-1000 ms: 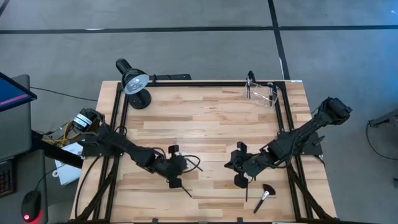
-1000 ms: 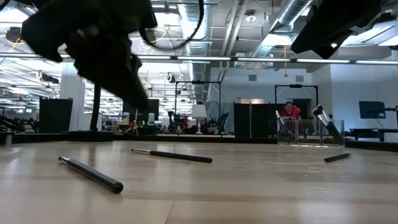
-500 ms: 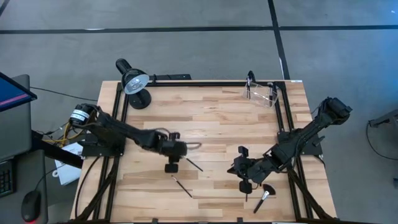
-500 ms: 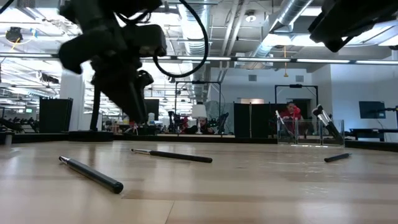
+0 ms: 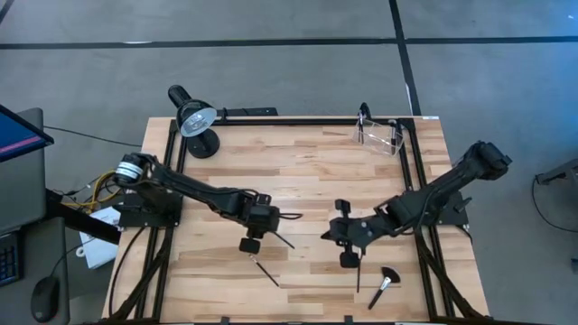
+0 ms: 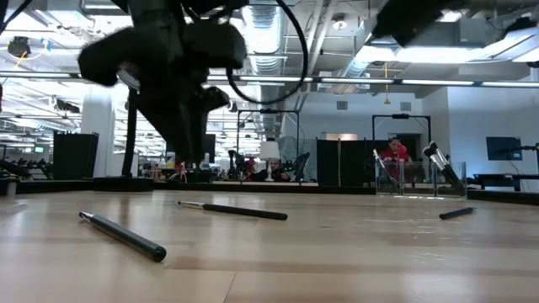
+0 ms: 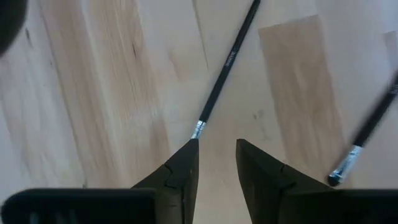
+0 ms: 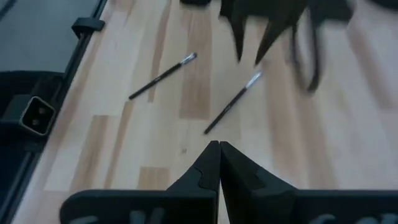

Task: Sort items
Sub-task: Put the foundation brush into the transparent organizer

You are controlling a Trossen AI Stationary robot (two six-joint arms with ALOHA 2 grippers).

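Note:
Several slim dark makeup brushes lie flat on the wooden table: one [image 5: 282, 239] just below my left gripper [image 5: 268, 228], one [image 5: 265, 270] nearer the front edge, one [image 5: 358, 275], and a fan-headed one [image 5: 384, 284] at the front right. My left gripper [image 7: 216, 149] hovers open above the table, pointing steeply down, with the silver ferrule [image 7: 198, 128] of a brush just beyond one fingertip. My right gripper [image 8: 218, 148] is shut and empty. It hangs above the table's right middle [image 5: 330, 234], looking toward two brushes [image 8: 163, 76] [image 8: 231, 104].
A black desk lamp [image 5: 194, 122] stands at the far left corner. A clear container [image 5: 379, 135] with brushes standing in it sits at the far right. A black frame rail [image 5: 298, 120] runs along the table's edges. A person shows far behind [image 6: 391, 151].
My left gripper has swung from over the front brush toward the far edge, rolling its wrist. My right gripper has risen and shifted toward the table's middle. The brushes on the table have stayed where they were.

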